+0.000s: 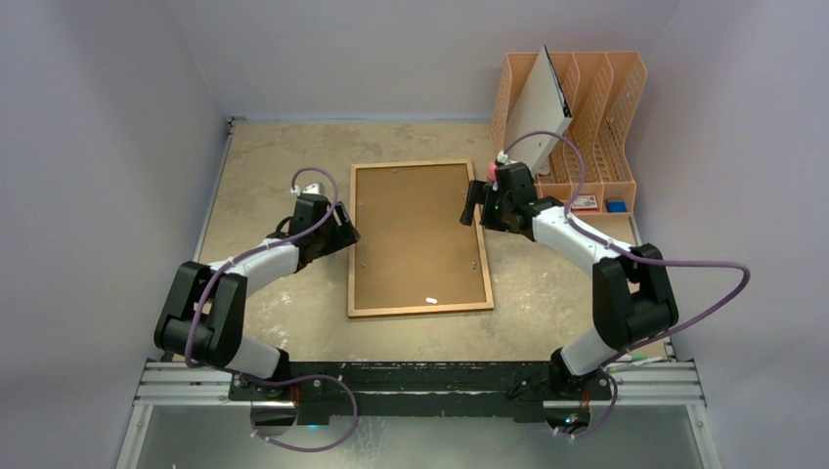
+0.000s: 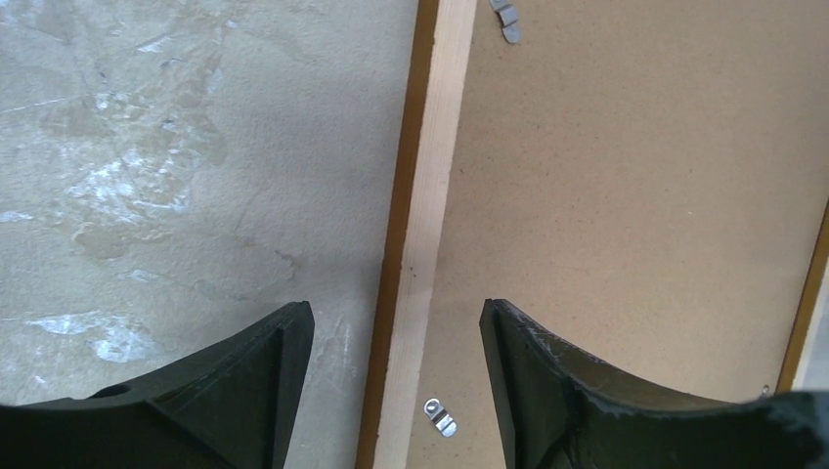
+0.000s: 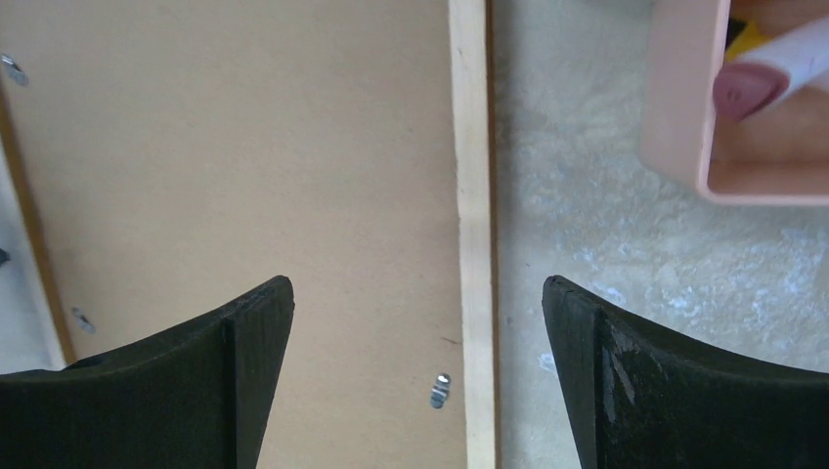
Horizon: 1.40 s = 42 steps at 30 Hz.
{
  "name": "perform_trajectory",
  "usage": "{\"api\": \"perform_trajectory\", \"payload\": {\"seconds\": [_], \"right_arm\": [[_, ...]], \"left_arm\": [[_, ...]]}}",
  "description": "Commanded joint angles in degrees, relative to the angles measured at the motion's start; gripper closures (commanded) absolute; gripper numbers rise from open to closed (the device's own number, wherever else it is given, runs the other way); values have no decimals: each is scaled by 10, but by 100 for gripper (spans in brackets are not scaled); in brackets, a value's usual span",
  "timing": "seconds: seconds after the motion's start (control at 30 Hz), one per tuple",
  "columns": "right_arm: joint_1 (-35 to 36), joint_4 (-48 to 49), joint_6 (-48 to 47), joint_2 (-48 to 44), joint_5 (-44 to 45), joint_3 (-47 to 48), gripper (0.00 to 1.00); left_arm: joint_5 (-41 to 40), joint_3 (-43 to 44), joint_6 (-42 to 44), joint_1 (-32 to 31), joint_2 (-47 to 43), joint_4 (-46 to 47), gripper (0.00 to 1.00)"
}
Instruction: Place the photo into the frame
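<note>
The light brown, thin-edged rectangular wooden frame (image 1: 420, 310) lies flat at the middle of the mottled beige bench (image 1: 274, 156), back side up, long sides running away from the arms. A plain brown backing board (image 1: 415, 234) fills it, with small metal clips (image 2: 440, 417) along the inner edge of the pale wood rail (image 2: 430, 195).

The left gripper (image 1: 344, 233) sits at the frame's left long side. Its black jaws stand well apart, astride that rail in the left wrist view (image 2: 393, 308): one finger over bare bench, the other over the backing board.

The right gripper (image 1: 472, 205) sits at the right long side, nearer the far corner. Its jaws are spread wide (image 3: 418, 283), again one finger over the board and one over the bench, the rail (image 3: 471, 195) between them. Neither pair is clamped on anything; whether the fingers touch the surface cannot be told.

At the far right stands a peach plastic file organiser (image 1: 616, 107). A pale rectangular sheet (image 1: 536, 117) leans upright in it; its printed face is not visible.
</note>
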Motion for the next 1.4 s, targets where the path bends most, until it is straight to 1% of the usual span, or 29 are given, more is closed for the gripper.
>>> {"api": "perform_trajectory", "payload": {"seconds": [0.0, 0.03, 0.1, 0.17, 0.37, 0.6, 0.73, 0.8, 0.93, 1.0, 1.07, 1.27, 1.37], "right_arm": [[-1, 18, -6, 9, 11, -31, 2], [0, 21, -7, 10, 11, -35, 3], [0, 29, -19, 11, 13, -42, 6], [1, 30, -21, 8, 0, -53, 8], [10, 0, -24, -5, 2, -82, 14], [34, -30, -28, -16, 19, -106, 19], [41, -42, -26, -19, 27, -113, 28], [43, -46, -26, -20, 31, -118, 35], [45, -55, -28, -18, 42, -119, 45], [46, -59, -28, -19, 45, -119, 46], [46, -61, -28, -21, 46, -119, 45], [47, -68, -32, -20, 47, -116, 45], [47, -69, -36, -22, 36, -116, 41]], "left_arm": [[31, -12, -7, 5, -4, 31, 36], [35, -14, -7, 4, -2, 32, 38], [41, -20, -8, 5, 2, 33, 45], [43, -29, -10, 4, 1, 38, 50], [37, -48, -11, 4, 6, 47, 56], [31, -59, -10, 4, 9, 68, 62], [33, -67, -12, 4, 11, 76, 63], [33, -70, -13, 4, 13, 79, 64], [33, -74, -13, 5, 14, 84, 64], [33, -74, -12, 4, 15, 86, 64], [33, -73, -11, 4, 17, 87, 64], [36, -72, -10, 4, 23, 90, 64], [36, -73, -10, 4, 24, 91, 64]]}}
